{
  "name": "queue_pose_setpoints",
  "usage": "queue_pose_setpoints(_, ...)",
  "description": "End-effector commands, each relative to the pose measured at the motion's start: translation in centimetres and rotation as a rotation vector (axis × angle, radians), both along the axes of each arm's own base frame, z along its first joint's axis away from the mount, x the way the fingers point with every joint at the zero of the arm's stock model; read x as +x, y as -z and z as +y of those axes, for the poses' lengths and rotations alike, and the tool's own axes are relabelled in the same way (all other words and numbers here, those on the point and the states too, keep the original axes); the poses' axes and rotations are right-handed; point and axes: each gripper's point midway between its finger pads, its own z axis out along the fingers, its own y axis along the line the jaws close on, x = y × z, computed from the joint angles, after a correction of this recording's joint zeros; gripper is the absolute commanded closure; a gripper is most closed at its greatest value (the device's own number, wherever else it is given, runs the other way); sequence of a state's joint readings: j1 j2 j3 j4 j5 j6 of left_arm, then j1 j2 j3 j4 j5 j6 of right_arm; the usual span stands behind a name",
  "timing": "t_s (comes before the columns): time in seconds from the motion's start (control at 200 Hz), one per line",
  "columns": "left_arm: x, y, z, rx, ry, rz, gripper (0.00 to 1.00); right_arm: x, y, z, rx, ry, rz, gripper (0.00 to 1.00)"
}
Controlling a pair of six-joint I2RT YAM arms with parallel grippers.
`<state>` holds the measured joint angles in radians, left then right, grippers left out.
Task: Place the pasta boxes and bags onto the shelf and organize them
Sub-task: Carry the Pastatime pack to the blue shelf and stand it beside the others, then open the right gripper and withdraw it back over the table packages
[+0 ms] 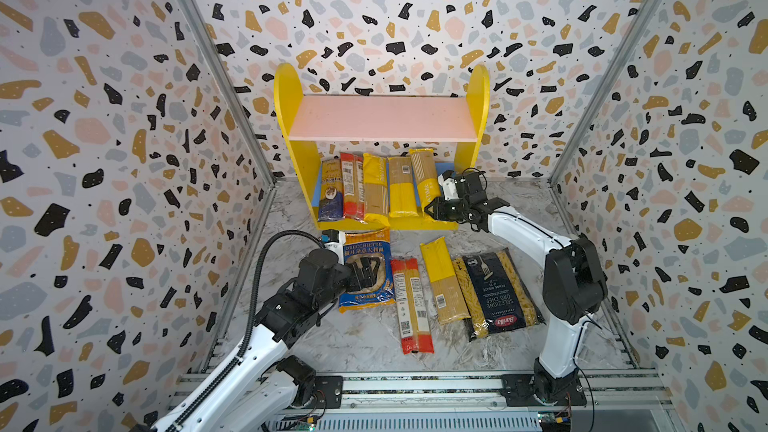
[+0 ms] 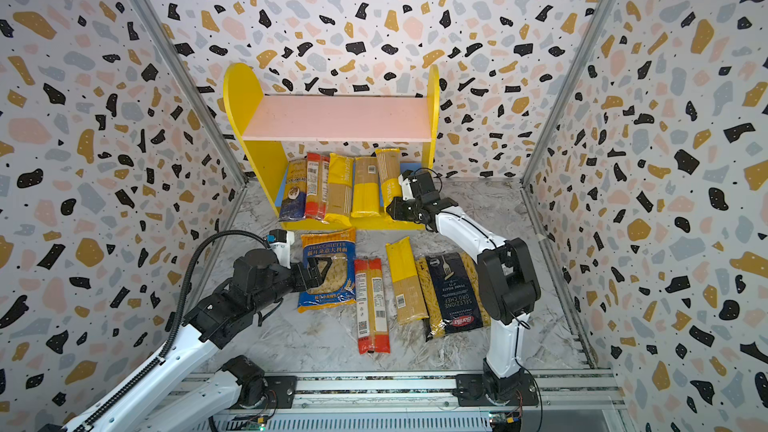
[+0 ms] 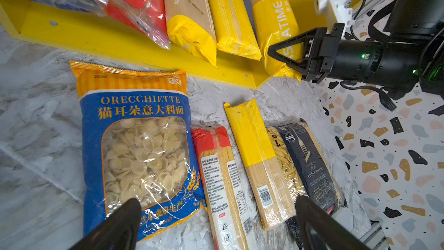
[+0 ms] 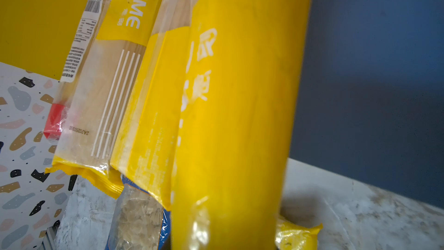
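now, your right pincer [image 1: 432, 207] is clenched on the rightmost yellow spaghetti pack [image 1: 422, 172], gripping it near its lower end at the front edge of the shelf [image 1: 286, 118]. the right wrist view is almost filled by that pack, with the blue lower board [image 4: 372, 68] beside it. the pack sits in the lower tier, a little tilted, at the right end of a row. to its left stand two more yellow packs [image 1: 401, 189], then a red pack [image 1: 352, 189], then a dark blue and gold pack [image 1: 331, 193] against the left side panel. the pink upper board [image 1: 382, 118] carries nothing.

your left pincer [image 1: 368, 270] is released, jaws spread wide, over the clear window of the orecchiette bag [image 1: 365, 243]. the tips do not touch the bag. that bag lies flat on the bench [image 1: 353, 347] just in front of the shelf.

beside the bag, going right, lie a red spaghetti pack [image 1: 411, 305], a yellow spaghetti pack [image 1: 442, 280] and the navy barilla bag [image 1: 494, 292]. the yellow one rests partly over the barilla bag's left edge, and all four lie lengthwise, pointing toward the shelf
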<state>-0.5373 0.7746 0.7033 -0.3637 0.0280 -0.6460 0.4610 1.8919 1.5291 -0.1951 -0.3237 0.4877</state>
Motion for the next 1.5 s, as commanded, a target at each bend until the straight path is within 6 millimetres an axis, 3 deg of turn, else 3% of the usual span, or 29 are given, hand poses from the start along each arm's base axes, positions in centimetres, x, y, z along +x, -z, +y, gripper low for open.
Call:
queue_pose_setpoints(0.0, 0.6, -2.3, -0.1, -0.019, 0.001, -0.072, 0.01, 2.6, -9.1, 0.7, 0.092, -0.005, -0.270, 0.83)
queue_pose_setpoints(0.335, 0.6, -2.3, -0.1, -0.017, 0.006, -0.074, 0.00, 3.2, -8.8, 0.0, 0.071, 0.041, -0.261, 0.72)
queue_pose_setpoints(0.491, 0.5, -2.4, 0.0, -0.019, 0.006, -0.079, 0.01, 3.2, -8.5, -0.2, 0.067, 0.049, -0.248, 0.49)
queue_pose_setpoints(0.786, 0.3, -2.6, 0.1, -0.024, 0.001, -0.086, 0.00, 2.6, -8.9, -0.7, 0.063, 0.059, -0.242, 0.45)
queue_pose_setpoints(0.891, 0.2, -2.5, 0.3, -0.019, -0.003, -0.085, 0.00, 1.8, -9.4, -1.0, 0.067, 0.054, -0.249, 0.42)
queue_pose_setpoints(1.096, 0.0, -2.1, 1.1, 0.003, -0.031, -0.080, 0.01, -0.1, -9.9, -1.2, 0.059, 0.030, -0.261, 0.24)
queue_pose_setpoints(1.296, -0.5, -1.9, 1.7, 0.006, -0.054, -0.069, 0.01, -2.2, -9.8, -1.9, 0.063, 0.020, -0.245, 0.23)
queue_pose_setpoints(1.497, -1.4, -1.8, 2.7, -0.008, -0.089, -0.062, 0.00, -5.6, -9.8, -2.3, 0.063, -0.003, -0.239, 0.23)
